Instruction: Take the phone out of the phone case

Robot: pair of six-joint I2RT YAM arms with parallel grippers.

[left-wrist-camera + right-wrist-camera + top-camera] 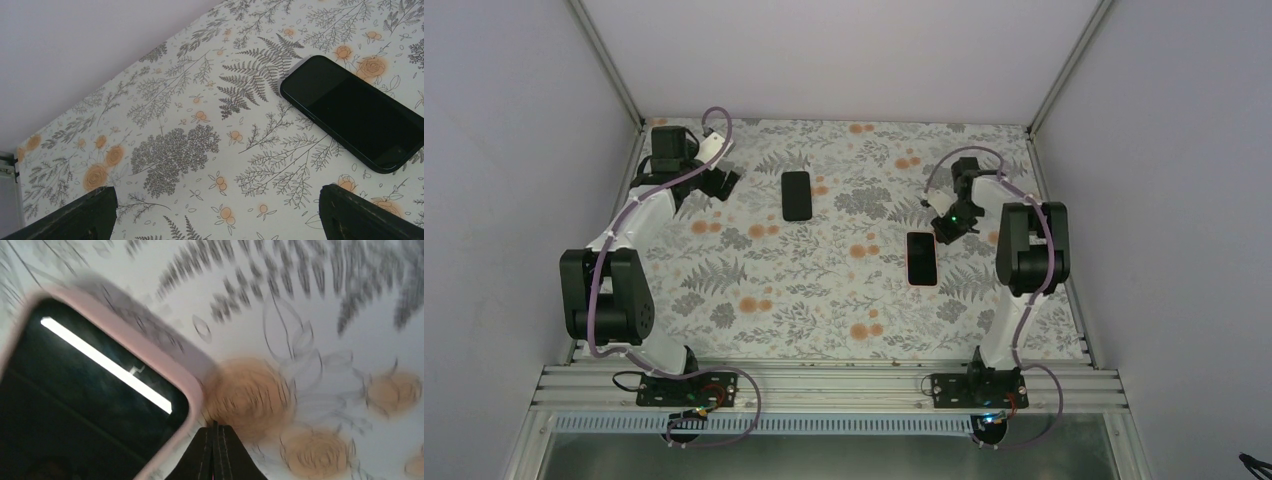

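A pink phone case (921,258) lies flat right of the table's middle, with a dark glossy face filling it. In the right wrist view its rounded corner (187,390) reflects a light strip. My right gripper (945,233) is shut and empty, its tips (215,429) low, right beside that corner at the case's far end. A bare black phone (796,195) lies flat at the back middle, also in the left wrist view (355,112). My left gripper (724,181) is open and empty above the cloth (216,194), left of the black phone.
A floral cloth (824,290) covers the table. White walls and metal corner posts (604,60) close in the back and sides. The arm bases sit on the rail (824,385) at the near edge.
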